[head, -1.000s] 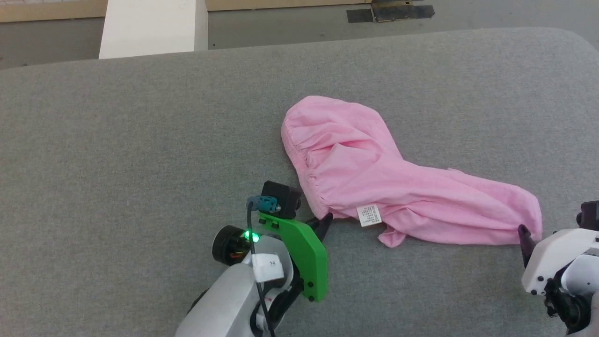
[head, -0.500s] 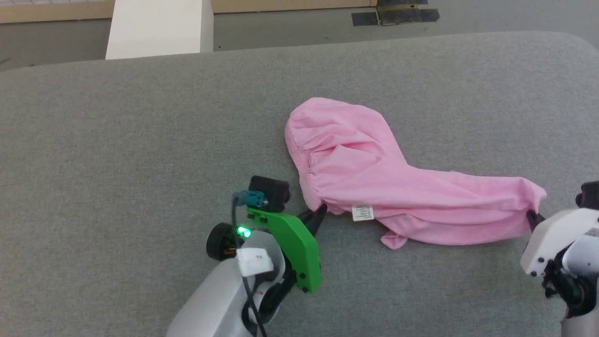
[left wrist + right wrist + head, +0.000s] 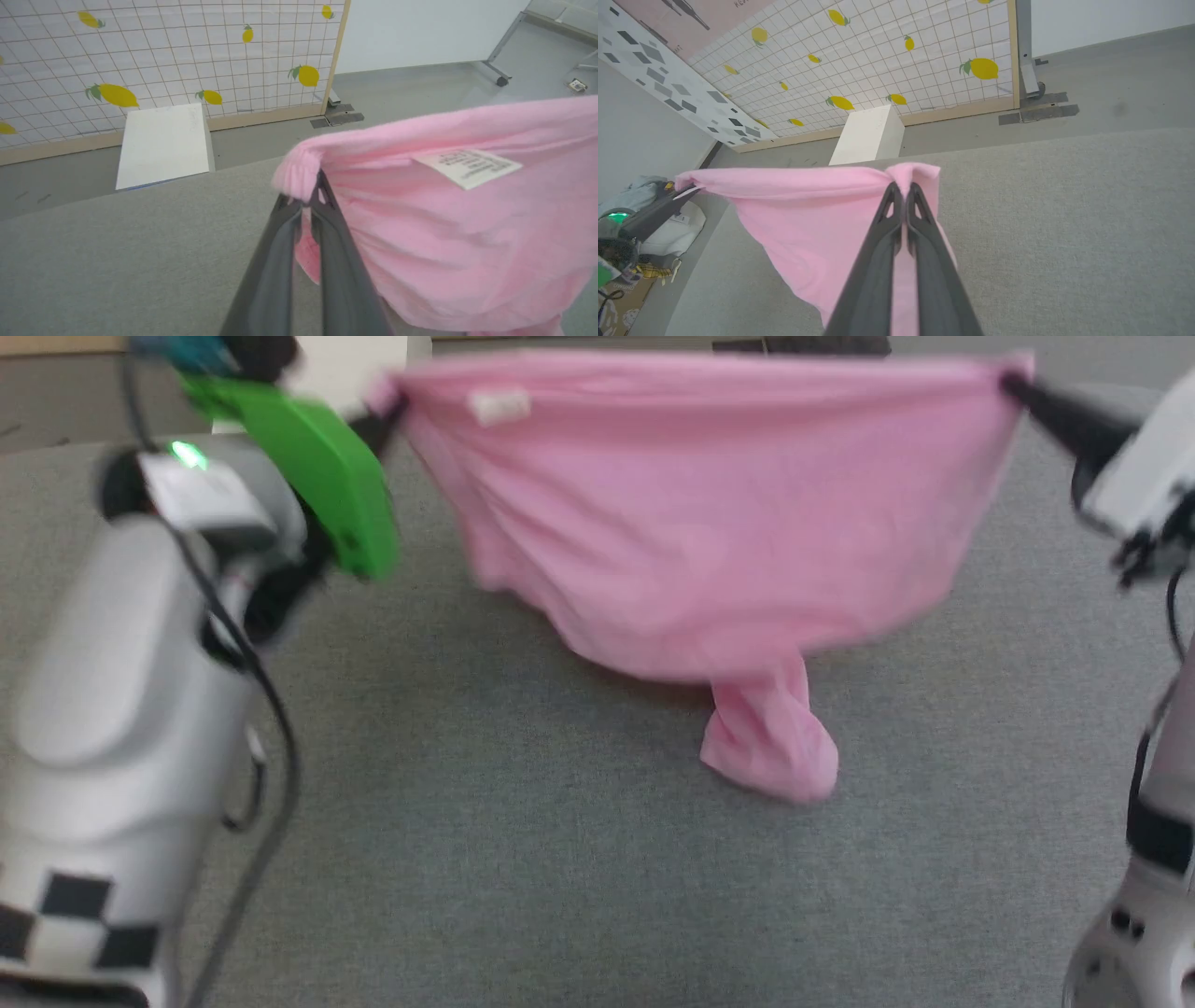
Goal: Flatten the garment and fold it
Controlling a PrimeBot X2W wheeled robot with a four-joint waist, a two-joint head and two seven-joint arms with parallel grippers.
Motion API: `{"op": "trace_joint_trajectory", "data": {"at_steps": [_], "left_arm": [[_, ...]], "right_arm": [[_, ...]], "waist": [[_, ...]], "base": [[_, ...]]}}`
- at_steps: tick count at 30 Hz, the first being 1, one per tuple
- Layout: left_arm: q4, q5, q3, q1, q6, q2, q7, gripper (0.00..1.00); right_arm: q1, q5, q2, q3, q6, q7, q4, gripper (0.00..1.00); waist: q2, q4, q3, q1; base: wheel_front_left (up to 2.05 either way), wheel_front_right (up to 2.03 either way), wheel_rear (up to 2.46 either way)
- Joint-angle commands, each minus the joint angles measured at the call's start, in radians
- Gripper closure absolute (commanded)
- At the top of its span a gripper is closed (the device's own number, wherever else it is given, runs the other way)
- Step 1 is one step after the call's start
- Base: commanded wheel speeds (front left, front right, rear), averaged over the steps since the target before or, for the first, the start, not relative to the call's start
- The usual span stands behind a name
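Note:
The light pink garment (image 3: 691, 523) hangs stretched in the air between my two grippers, its top edge taut. A lower fold (image 3: 770, 747) droops down to the grey surface. My left gripper (image 3: 397, 406) is shut on the garment's left corner (image 3: 299, 172), near the white tag (image 3: 499, 406), which also shows in the left wrist view (image 3: 467, 165). My right gripper (image 3: 1013, 383) is shut on the garment's right corner (image 3: 906, 175). In the right wrist view the left gripper (image 3: 689, 190) shows at the cloth's far end.
A grey padded surface (image 3: 560, 859) spreads under the garment. Beyond its far edge stand a white box (image 3: 161, 144) on the floor and a tiled panel with lemon prints (image 3: 187, 56). Clutter (image 3: 649, 252) lies on the floor at the left of the right wrist view.
The right gripper has shut on the garment's right end. Both grippers have lifted the garment off the surface and pulled it wide apart. The head view has shifted too.

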Motion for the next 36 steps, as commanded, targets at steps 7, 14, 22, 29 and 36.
{"op": "trace_joint_trajectory", "data": {"at_steps": [7,14,22,29,36], "left_arm": [[0.171,0.098,0.049,-0.356,0.014,0.059,-0.058,1.0],[0.278,0.158,0.083,-0.57,0.052,0.053,-0.22,1.0],[0.408,0.126,0.093,-0.505,0.003,0.016,-0.389,1.0],[0.466,0.079,0.054,-0.301,-0.081,-0.062,-0.503,1.0],[0.443,0.029,-0.004,-0.029,-0.124,-0.094,-0.562,1.0]], "right_arm": [[-0.407,-0.086,0.005,0.045,-0.001,-0.14,0.258,1.0],[-0.718,-0.119,0.005,0.03,-0.001,-0.398,0.515,1.0],[-0.782,-0.135,0.005,0.062,-0.001,-0.524,0.721,1.0],[-0.577,-0.019,0.005,0.115,-0.001,-0.538,0.712,1.0],[-0.18,0.096,-0.019,0.183,-0.001,-0.511,0.48,1.0]], "waist": [[0.0,0.014,0.11,-0.0001],[0.0,0.041,0.186,-0.0001],[0.0,0.064,0.21,-0.0001],[0.0,0.085,0.165,-0.0001],[0.0,0.09,0.046,-0.0001]], "base": [[0.0,0.0,0.0],[0.0,0.0,0.0],[0.0,0.0,0.0],[0.0,0.0,0.0],[0.0,0.0,0.0]]}}
